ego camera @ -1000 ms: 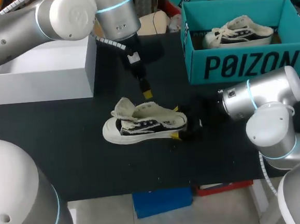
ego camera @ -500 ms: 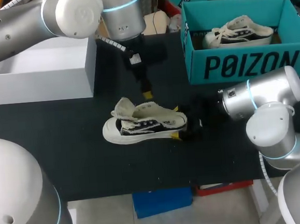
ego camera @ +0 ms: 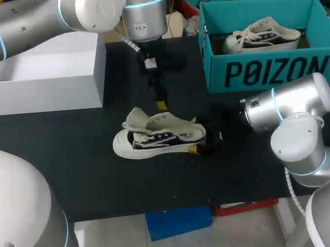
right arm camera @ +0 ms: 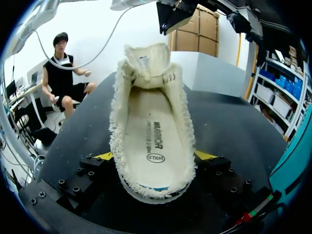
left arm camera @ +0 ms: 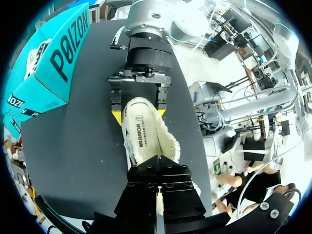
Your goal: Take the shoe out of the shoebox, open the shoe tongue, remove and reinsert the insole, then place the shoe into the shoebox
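The left arm has swung more upright, its left pincer (ego camera: 162,105) pressed together beside the shoe (ego camera: 157,138) on the counter (ego camera: 71,165), whose heel the right pincer (ego camera: 193,135) pinches, so boxing looks next.

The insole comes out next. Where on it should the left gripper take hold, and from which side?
Probably the heel end of the insole, from above: the shoe opens upward and the tongue stands over the toe end. The right gripper clamps the heel's sides, leaving the top free for the left gripper.
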Available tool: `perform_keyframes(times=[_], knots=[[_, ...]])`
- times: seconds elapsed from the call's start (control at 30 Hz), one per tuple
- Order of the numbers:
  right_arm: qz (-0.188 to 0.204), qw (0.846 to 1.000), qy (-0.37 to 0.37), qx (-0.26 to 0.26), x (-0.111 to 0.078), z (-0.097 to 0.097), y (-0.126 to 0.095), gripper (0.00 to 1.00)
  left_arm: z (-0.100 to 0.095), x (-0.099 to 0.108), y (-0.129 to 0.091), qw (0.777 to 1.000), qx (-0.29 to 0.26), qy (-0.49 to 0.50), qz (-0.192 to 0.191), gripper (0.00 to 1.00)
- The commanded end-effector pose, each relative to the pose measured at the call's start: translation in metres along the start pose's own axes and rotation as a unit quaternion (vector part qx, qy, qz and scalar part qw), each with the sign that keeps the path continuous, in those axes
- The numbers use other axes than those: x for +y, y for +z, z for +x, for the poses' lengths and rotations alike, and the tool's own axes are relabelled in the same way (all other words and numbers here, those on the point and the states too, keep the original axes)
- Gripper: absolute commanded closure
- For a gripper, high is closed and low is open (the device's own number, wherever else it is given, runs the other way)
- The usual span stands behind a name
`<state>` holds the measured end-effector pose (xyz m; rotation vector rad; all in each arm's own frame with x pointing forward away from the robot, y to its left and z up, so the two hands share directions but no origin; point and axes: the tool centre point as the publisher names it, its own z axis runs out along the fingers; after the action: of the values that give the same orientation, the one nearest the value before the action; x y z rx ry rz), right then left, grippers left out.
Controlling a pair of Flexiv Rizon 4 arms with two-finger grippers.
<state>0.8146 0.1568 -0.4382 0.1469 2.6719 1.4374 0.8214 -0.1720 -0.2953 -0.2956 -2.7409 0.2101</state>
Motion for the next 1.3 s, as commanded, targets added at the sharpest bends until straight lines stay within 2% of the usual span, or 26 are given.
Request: perform_keyframes(times=[0.03, 0.33, 0.5, 0.87, 1.3], knots=[[0.001, 1.000, 0.000, -0.001, -0.001, 0.000, 0.001, 1.00, -0.003, -0.001, -0.001, 1.000, 0.004, 0.001, -0.003, 1.00], [0.001, 1.000, 0.000, -0.001, -0.001, 0.000, 0.001, 1.00, -0.010, 0.002, 0.002, 1.000, -0.005, 0.008, 0.016, 1.00], [0.001, 1.000, 0.000, -0.001, -0.001, 0.000, 0.001, 1.00, -0.013, 0.001, 0.017, 1.000, -0.001, 0.010, 0.003, 1.00], [0.001, 1.000, 0.000, -0.001, -0.001, 0.000, 0.001, 1.00, -0.015, 0.000, 0.057, 0.999, 0.024, 0.017, 0.014, 1.00], [0.001, 1.000, 0.000, -0.001, -0.001, 0.000, 0.001, 1.00, -0.014, 0.002, 0.059, 1.000, 0.020, 0.011, 0.014, 1.00]])
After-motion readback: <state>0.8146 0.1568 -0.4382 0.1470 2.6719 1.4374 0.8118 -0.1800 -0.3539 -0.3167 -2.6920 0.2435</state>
